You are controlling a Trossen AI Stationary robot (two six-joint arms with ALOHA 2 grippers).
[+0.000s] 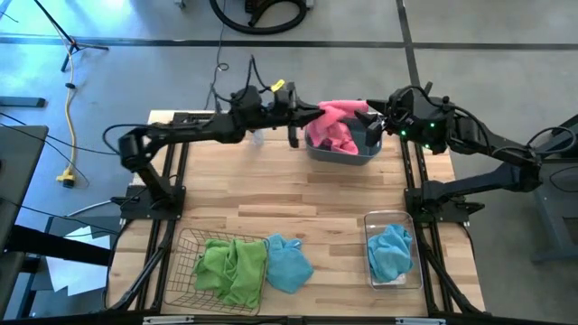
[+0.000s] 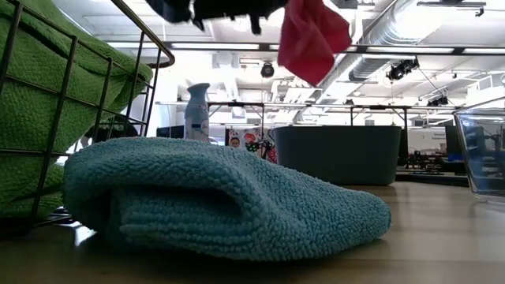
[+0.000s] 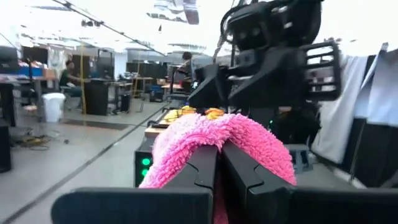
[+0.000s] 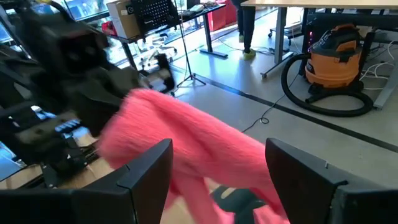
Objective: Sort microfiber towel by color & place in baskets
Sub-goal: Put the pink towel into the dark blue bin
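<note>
A blue towel (image 2: 221, 201) lies unsorted beside the wire basket (image 1: 194, 271). Over the tub (image 1: 343, 149), the left gripper (image 1: 312, 116) pinches a pink towel (image 1: 336, 122) (ready to drop); the right gripper (image 1: 372, 117) gapes beside it.

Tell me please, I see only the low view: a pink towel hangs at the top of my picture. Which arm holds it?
Observer: The left pincer is shut on the pink towel; the left wrist view shows it squeezed between the fingers.
Operator: Where is it over the table?
Observer: Above the blue-grey tub, which already has pink cloth inside.
Operator: And the right arm?
Observer: The right pincer is open beside the tub, fingers on either side of the pink towel, not closed on it.
Operator: Is any blue towel already sorted?
Observer: Yes, one blue towel lies in the clear bin.
</note>
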